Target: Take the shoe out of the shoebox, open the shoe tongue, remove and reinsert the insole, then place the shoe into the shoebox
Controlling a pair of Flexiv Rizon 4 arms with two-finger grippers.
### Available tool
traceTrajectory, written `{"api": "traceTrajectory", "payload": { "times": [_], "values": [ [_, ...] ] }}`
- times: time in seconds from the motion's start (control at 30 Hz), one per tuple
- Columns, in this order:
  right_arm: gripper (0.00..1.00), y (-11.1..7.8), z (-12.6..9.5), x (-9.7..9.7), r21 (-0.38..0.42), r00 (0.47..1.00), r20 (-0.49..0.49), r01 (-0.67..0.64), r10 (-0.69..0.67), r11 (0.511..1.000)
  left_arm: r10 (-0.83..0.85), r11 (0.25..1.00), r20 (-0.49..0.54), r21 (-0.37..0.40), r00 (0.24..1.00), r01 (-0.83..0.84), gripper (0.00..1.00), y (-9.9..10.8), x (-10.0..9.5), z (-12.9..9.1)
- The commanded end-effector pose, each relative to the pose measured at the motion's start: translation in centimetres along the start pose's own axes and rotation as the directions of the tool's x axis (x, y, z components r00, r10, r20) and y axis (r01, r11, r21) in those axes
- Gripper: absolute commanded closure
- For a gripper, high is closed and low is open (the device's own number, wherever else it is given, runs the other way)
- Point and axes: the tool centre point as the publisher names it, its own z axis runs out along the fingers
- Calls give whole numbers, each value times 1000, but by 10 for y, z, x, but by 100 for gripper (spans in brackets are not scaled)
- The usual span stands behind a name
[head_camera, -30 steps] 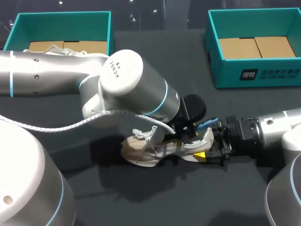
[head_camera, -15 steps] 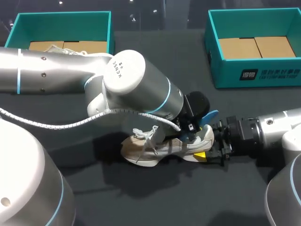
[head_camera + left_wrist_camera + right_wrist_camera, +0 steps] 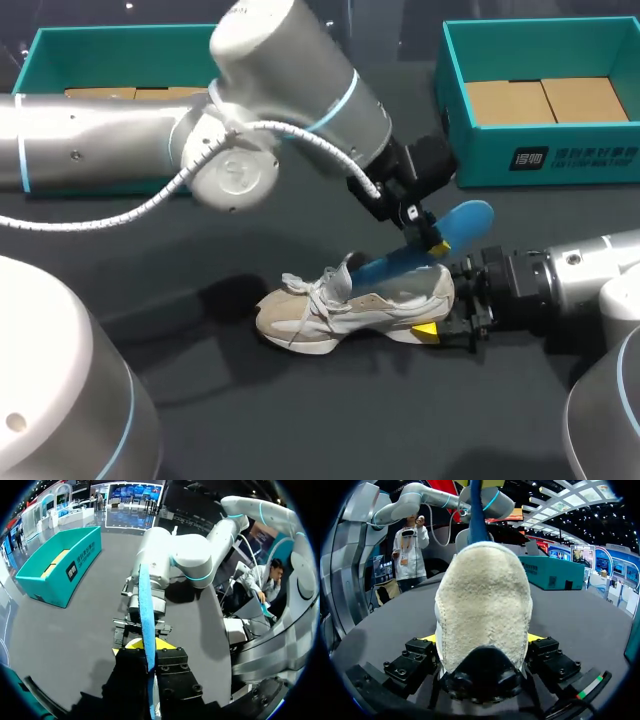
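A beige and white shoe (image 3: 350,305) lies on the dark table, toe to the left. My right gripper (image 3: 442,328) is shut on its heel. In the right wrist view the fuzzy heel (image 3: 482,605) sits between the yellow fingertips (image 3: 427,638), which touch it on both sides. My left gripper (image 3: 430,238) hangs above the heel, shut on a blue insole (image 3: 455,228). The insole slants down, with its lower end at the shoe's opening. In the left wrist view the insole (image 3: 146,605) stands edge-on between the left gripper (image 3: 149,647) tips.
A teal shoebox (image 3: 135,40) stands at the back left, partly behind my left arm. A second teal shoebox (image 3: 540,165) with a cardboard floor stands at the back right. Dark table surface lies in front of the shoe.
My left gripper shut on the blue insole inside the shoe, then rose up and to the right, drawing most of it out. The shoe and right gripper stayed put.
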Motion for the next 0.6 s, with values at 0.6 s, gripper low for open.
{"api": "traceTrajectory", "payload": {
  "times": [0.6],
  "values": [
    [100,1,-1,1,3,1000,2,0,0,1000,-67,924,-114,368,991,105,100,-24,36,-87]
  ]
}}
